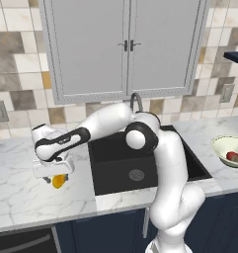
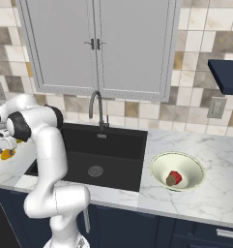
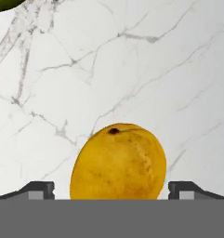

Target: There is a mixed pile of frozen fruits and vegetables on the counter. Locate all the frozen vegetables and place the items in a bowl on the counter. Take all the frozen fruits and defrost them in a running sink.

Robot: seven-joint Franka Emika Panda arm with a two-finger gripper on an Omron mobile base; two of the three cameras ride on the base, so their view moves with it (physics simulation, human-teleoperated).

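1. Closest up in the hand view is a yellow-orange mango-like fruit [image 3: 118, 161], sitting right between the two dark fingers [image 3: 36, 189], which stand wide on either side of it. No squeeze on it, as far as I can see.
2. From the base cameras, the gripper [image 1: 55, 174] is down low over the white marble table [image 1: 21, 192] left of the sink [image 1: 135, 165], with the same fruit poking out under it.
3. A green-tinged edge of something [image 3: 4, 3] peeks in at the top corner of the hand view. Probably the second fruit, can't be sure.
4. The bowl [image 2: 159, 164] sits on the table right of the sink, with the red round vegetable [image 2: 175, 177] and a grey-brown lump [image 2: 170, 181] inside.
5. So my read: veggies sorted, fruits still to go. The basin looks empty, and I can't make out any water from the faucet [image 2: 95, 107].
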